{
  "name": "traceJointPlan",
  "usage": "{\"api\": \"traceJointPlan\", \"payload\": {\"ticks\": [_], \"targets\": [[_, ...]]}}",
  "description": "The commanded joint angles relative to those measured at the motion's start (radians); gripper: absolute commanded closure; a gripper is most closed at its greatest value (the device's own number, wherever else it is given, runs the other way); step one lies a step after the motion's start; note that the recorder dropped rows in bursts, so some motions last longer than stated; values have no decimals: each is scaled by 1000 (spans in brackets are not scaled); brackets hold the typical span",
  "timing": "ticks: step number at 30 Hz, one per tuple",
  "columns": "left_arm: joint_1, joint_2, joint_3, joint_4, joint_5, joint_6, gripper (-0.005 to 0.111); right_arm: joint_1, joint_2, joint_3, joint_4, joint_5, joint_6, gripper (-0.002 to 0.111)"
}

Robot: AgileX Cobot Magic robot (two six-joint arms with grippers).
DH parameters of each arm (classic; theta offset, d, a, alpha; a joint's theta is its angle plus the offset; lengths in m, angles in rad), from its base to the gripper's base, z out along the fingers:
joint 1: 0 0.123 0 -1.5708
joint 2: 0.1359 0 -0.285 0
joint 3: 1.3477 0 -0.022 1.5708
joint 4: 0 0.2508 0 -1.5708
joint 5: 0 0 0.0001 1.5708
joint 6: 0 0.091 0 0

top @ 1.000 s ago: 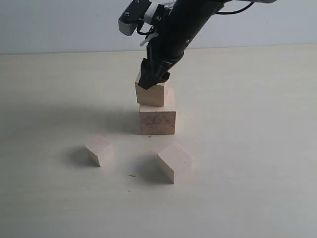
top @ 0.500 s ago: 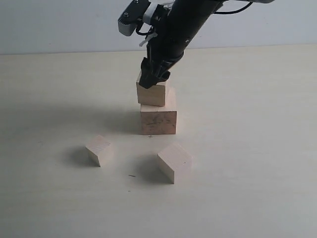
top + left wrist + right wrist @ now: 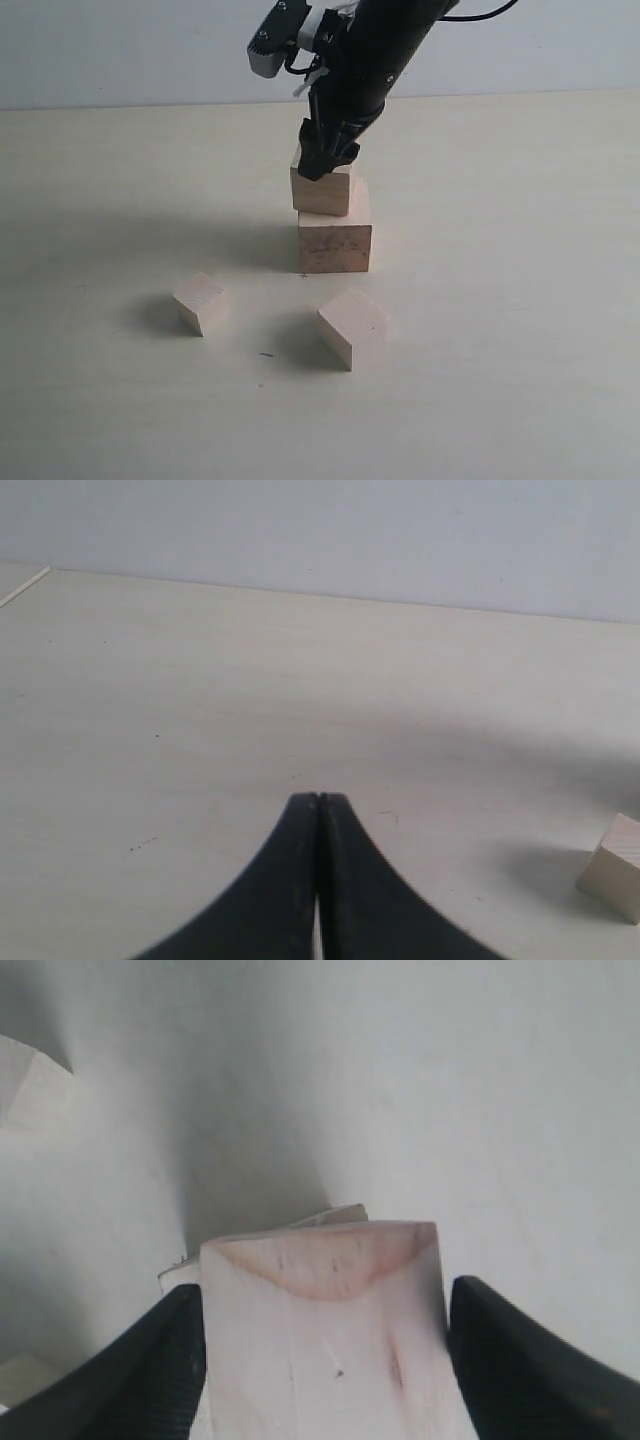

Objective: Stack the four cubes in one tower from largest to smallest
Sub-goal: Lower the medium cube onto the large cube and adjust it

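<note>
**Second cube on the base, not yet let go**

The right gripper (image 3: 326, 160) was clenched on the held cube (image 3: 321, 191). In the right wrist view its jaws pressed against two opposite sides. That cube sat on the largest cube (image 3: 335, 246), near the middle of the surface (image 3: 520, 300). The tower (image 3: 340, 230) stood two high, and the step in hand looked like the placing.

In the exterior view the held cube lay off-centre, its left edge appearing to jut just past the base. The next move seemed to call for a small shift to the right. After that the jaws could part and lift straight up.

The left gripper (image 3: 318, 815) was empty, with its jaws closed together. The mid-sized cube (image 3: 352, 327) and the smallest cube (image 3: 200, 303) lay loose in front. They were apart from each other and from the tower, with open room all round for a pick.
</note>
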Motion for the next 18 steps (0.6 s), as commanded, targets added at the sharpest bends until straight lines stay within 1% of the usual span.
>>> {"api": "traceJointPlan", "payload": {"ticks": [1, 4, 8, 18], "targets": [[-7, 3, 0, 2, -10, -7, 107, -3, -16, 7, 29, 37, 2, 54], [-7, 3, 0, 2, -10, -7, 107, -3, -16, 7, 23, 65, 14, 54], [-7, 3, 0, 2, -10, -7, 107, -3, -16, 7, 3, 80, 124, 54], [-7, 3, 0, 2, -10, -7, 107, -3, -16, 7, -1, 95, 326, 54]]}}
